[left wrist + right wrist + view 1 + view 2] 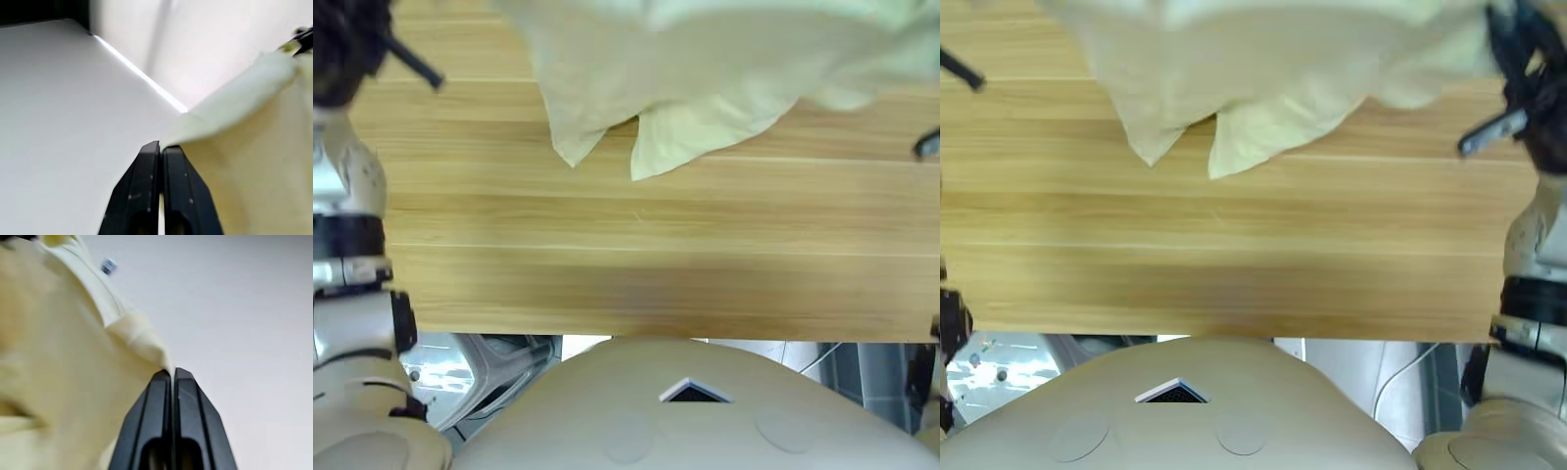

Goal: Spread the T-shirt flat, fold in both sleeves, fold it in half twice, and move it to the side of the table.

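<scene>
Black fingers of the left gripper [160,146] are pressing flat against each other in the left wrist view, with no gap showing between them. They are pinching a folded edge of the pale yellow T-shirt [705,59] right at their tips. From that pinch the cloth is running away in a taut ridge toward a far corner, where a small dark shape is sitting against it; what that shape is cannot be told. The right gripper [172,372] is likewise clamping its two fingers together on another bunched bit of the same garment, and the fabric is falling away beside them in a broad, soft sheet. A ribbed band is running along that sheet, and a small tag [108,266] is sticking out beside it.

Seen from the head, the T-shirt is stretching across the upper part of the frame, from a little right of the upper left corner to the upper right edge. Two loose pointed flaps are hanging from it side by side, toward the upper middle, over the wooden table [607,264]. Whether their tips are touching the wood cannot be told. The table's light planks are running across the middle band of the frame, and its near edge is crossing the lower third.
</scene>
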`<state>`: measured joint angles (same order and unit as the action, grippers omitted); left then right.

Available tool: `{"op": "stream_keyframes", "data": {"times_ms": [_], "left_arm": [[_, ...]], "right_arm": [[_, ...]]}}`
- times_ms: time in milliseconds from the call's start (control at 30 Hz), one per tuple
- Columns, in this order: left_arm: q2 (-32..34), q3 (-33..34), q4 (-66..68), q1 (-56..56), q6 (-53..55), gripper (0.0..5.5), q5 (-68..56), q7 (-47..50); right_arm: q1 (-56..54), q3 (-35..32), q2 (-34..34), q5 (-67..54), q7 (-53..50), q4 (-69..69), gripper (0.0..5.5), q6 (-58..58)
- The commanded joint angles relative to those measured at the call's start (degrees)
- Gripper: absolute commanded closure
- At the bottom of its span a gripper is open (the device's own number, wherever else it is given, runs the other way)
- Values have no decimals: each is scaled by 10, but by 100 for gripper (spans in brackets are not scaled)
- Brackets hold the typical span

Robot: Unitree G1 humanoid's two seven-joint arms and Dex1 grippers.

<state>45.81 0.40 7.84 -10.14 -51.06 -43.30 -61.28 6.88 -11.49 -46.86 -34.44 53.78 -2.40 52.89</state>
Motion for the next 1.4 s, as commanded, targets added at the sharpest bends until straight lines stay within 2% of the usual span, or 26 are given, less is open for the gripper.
{"op": "stream_keyframes", "data": {"times_ms": [33,100,167,267,333,433,500,567,600,633,667,700,800,867,933,1033,1167,1300,1400], "left_arm": [[21,80,-192,250,-1,548,-181,-243],[8,144,-265,331,18,548,-269,-303],[8,177,-298,371,31,548,-309,-312],[24,170,-255,338,57,548,-286,-312],[28,135,-129,200,106,548,-195,-307],[14,26,164,-124,147,548,77,-254],[-1,-58,370,-355,177,548,269,-147],[-41,-119,534,-596,280,548,390,108],[-57,-113,587,-712,338,548,406,295],[-61,-74,615,-806,366,548,379,408],[-59,-38,624,-864,361,548,349,455],[-51,-11,617,-895,330,548,331,458],[-10,17,585,-844,202,548,342,425],[15,20,591,-736,130,548,362,436],[19,42,608,-605,64,548,347,403],[-17,61,631,-419,-11,548,324,284],[-76,75,635,-224,-25,548,283,74],[-89,105,602,-112,-22,548,218,-144],[-92,146,547,-92,-1,548,145,-254]], "right_arm": [[221,-9,-36,-142,177,132,550,126],[285,-28,-34,-217,250,184,550,146],[312,-47,-29,-271,315,207,550,133],[250,-34,-24,-188,303,144,550,80],[95,-1,-9,-32,225,35,550,-5],[-219,71,25,221,75,-196,550,-118],[-461,137,44,385,-104,-387,550,-208],[-706,161,53,433,-324,-556,550,-353],[-804,144,45,421,-398,-603,550,-398],[-883,119,30,403,-441,-626,550,-414],[-932,98,14,388,-460,-632,550,-408],[-959,81,-4,378,-456,-626,550,-392],[-891,51,-56,358,-401,-585,550,-322],[-770,37,-60,345,-376,-567,550,-255],[-648,28,-32,325,-345,-561,550,-192],[-516,22,14,311,-312,-561,550,-120],[-386,46,49,285,-233,-452,550,-61],[-227,87,41,216,-117,-267,550,-29],[-122,117,11,139,-14,-168,550,-18]]}}
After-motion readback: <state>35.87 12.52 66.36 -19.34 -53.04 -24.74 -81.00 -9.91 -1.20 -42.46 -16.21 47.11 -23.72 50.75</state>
